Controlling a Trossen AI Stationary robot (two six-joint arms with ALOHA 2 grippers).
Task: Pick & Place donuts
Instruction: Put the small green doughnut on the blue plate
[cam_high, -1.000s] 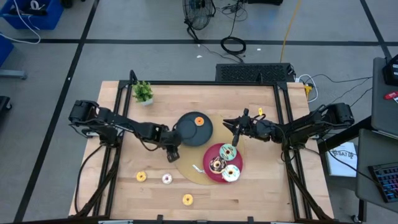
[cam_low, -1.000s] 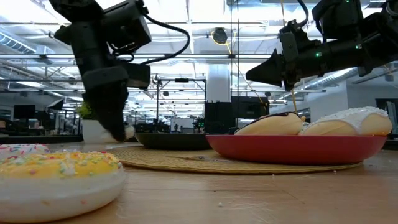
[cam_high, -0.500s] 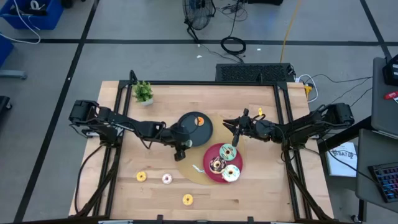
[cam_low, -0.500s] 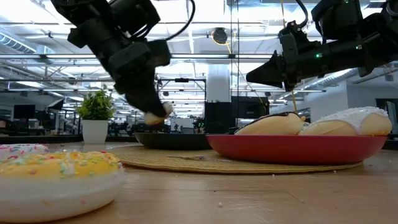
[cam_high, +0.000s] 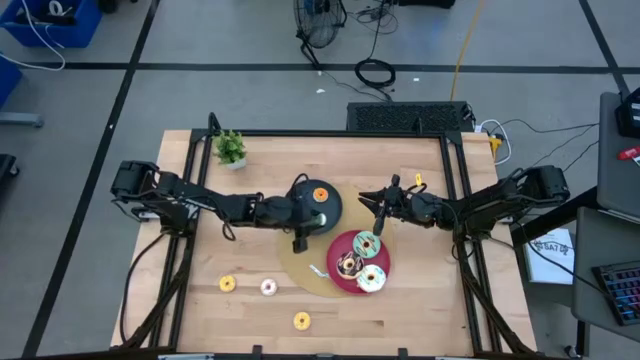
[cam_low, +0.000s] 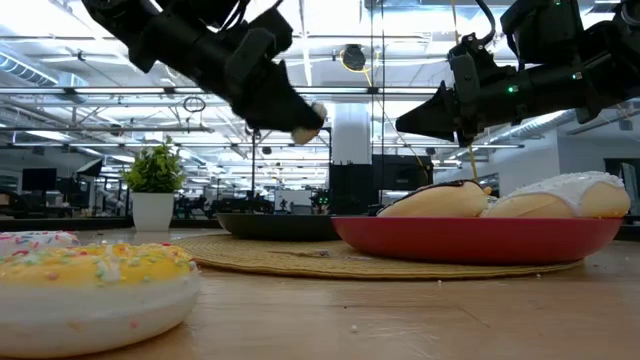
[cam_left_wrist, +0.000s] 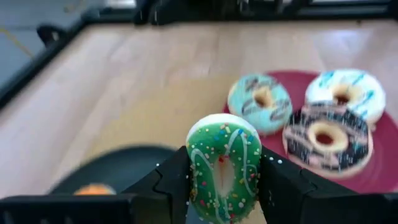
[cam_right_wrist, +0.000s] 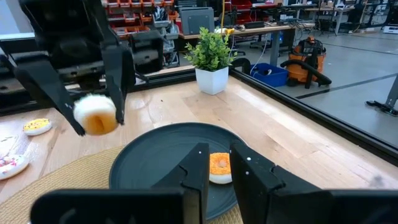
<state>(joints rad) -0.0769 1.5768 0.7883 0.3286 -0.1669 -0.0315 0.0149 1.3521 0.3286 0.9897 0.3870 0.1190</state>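
Green-iced, sprinkled small ring donut (cam_left_wrist: 222, 167): being carried, clamped in the left gripper (cam_high: 300, 238), having travelled from the table's left half to the round black plate's (cam_high: 330, 212) near rim; release likely next. Right gripper (cam_high: 379, 223): waiting slightly open, empty, beside the red plate (cam_high: 337, 247).

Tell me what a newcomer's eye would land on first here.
The left gripper, raised above the black plate at mid-table, pinches a small green sprinkled donut on edge. Beside it, the red plate carries three bigger iced donuts. The right gripper waits slightly open, just off the red plate.
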